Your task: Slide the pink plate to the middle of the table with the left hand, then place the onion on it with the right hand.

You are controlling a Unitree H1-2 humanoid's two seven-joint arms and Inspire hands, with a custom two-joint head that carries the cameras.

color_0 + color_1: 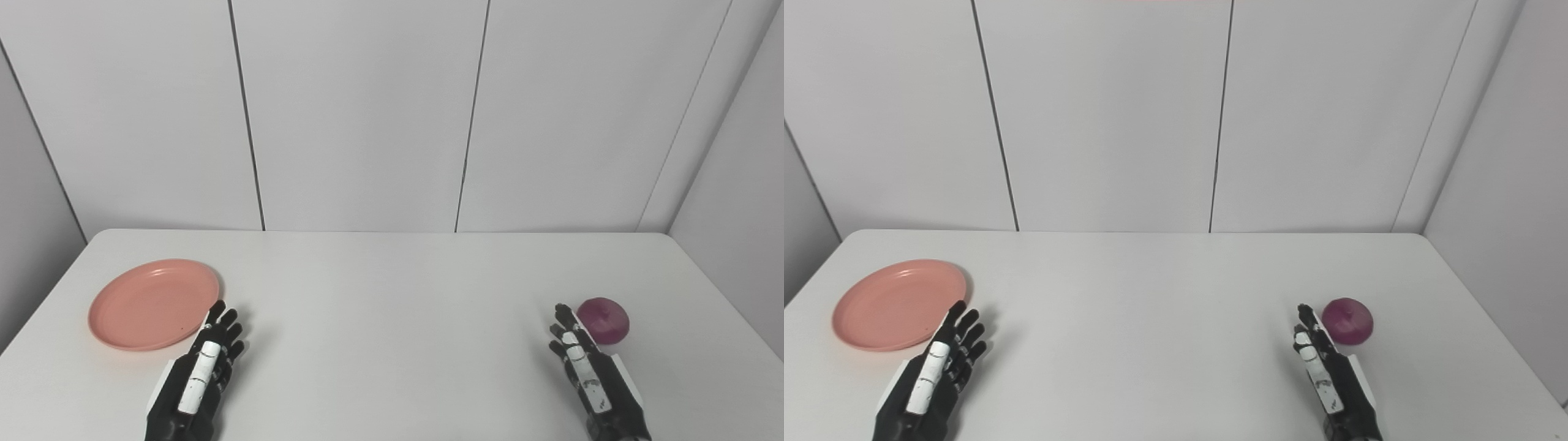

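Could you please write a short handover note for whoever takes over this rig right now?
Left hand: open, holding nothing, fingers just at the near right rim of the round pink plastic plate.
Right hand: open, holding nothing, just left of the purple-red onion, apparently not gripping it.
The plate sits at the left side of the white table; the onion sits at the right side, on the table.
Done: nothing yet; the plate is not in the middle.
Left: slide the plate to the middle with the left hand, then set the onion on it with the right hand.
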